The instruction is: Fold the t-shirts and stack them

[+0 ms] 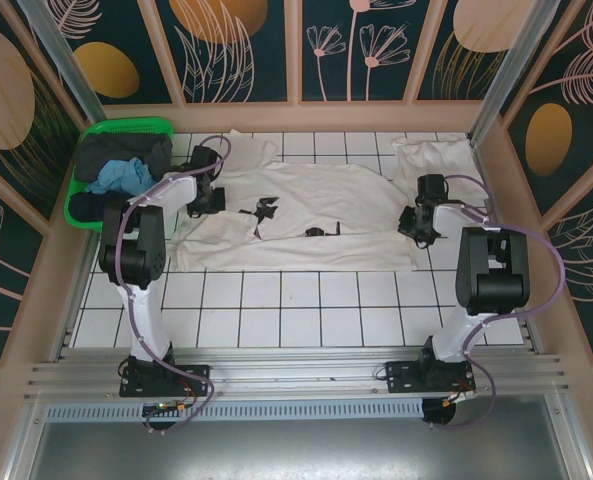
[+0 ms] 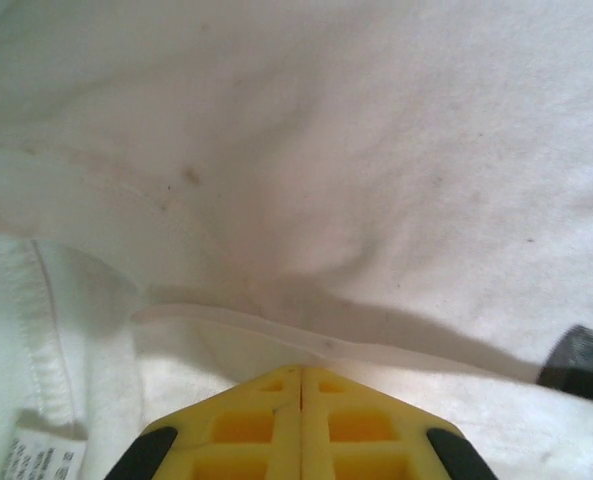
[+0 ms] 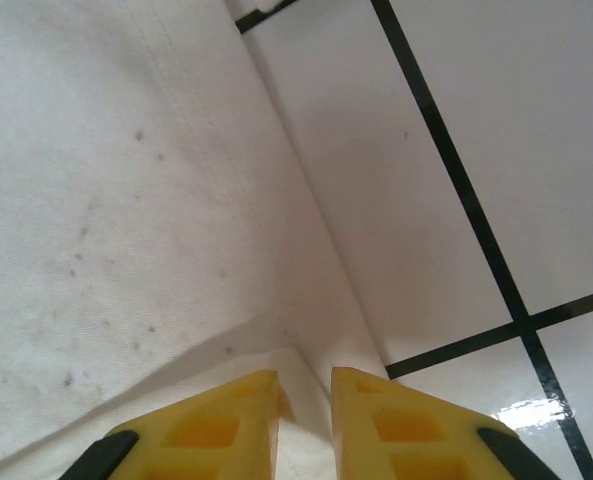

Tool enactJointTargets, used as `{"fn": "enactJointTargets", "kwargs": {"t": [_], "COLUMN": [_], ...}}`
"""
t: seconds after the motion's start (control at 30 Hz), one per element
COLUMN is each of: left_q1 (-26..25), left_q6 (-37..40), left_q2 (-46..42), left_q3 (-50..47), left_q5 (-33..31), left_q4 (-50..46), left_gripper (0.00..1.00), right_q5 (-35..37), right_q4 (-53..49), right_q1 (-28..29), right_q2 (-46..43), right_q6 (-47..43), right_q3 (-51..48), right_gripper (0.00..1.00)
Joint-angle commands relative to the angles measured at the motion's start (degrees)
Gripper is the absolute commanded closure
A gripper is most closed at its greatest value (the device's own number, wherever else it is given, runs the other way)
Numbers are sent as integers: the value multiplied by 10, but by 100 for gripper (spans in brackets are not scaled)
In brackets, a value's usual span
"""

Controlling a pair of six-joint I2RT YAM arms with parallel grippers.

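- We see the left gripper [image 2: 301, 370] closed tight, tips against the white t-shirt [image 1: 316, 205] (spread across the tiled table [image 1: 276, 300]).
- The right gripper [image 3: 304, 375] stands narrowly parted at the shirt's edge.

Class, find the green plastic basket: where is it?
In the top view, the green plastic basket sits in the far left corner, just left of the spread white cotton t-shirt.

The near rows of the tiled table [image 1: 306, 300] lie bare from side to side, free for a pass. Farther back the spread t-shirt [image 1: 316, 205] covers the middle, a second t-shirt [image 1: 431, 157] lies bunched in the far right corner, and the green basket [image 1: 126, 123] heaped with dark clothes [image 1: 126, 155] blocks the far left. Wall panels [image 1: 246, 50] close the table in behind and on both sides.
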Motion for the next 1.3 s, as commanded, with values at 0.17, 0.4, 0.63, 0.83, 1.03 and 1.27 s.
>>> {"fn": "enactJointTargets", "kwargs": {"t": [0.17,0.4,0.63,0.83,1.03,1.27], "left_q1": [1,1,1,10,16,16], "left_q6": [14,36,54,34,0,-24], "left_q2": [-54,-42,42,-5,-103,-201], "left_q3": [32,83,119,39,-78,-258], "left_q5": [17,19,23,-41,-53,-45], "left_q4": [-35,-32,-43,-30,-7,46], "left_gripper": [100,100,83,59,36,34], "right_q5": [-16,-20,-17,-9,14,29], "right_q4": [7,15,22,8,-18,13], "right_q1": [14,18,18,18,18,-1], "right_q2": [14,30,29,20,-37,-67], "right_q6": [-7,-4,2,1,6,11], "right_q3": [11,12,6,17,15,-20], "right_gripper": [78,76,84,98,100,100]}}
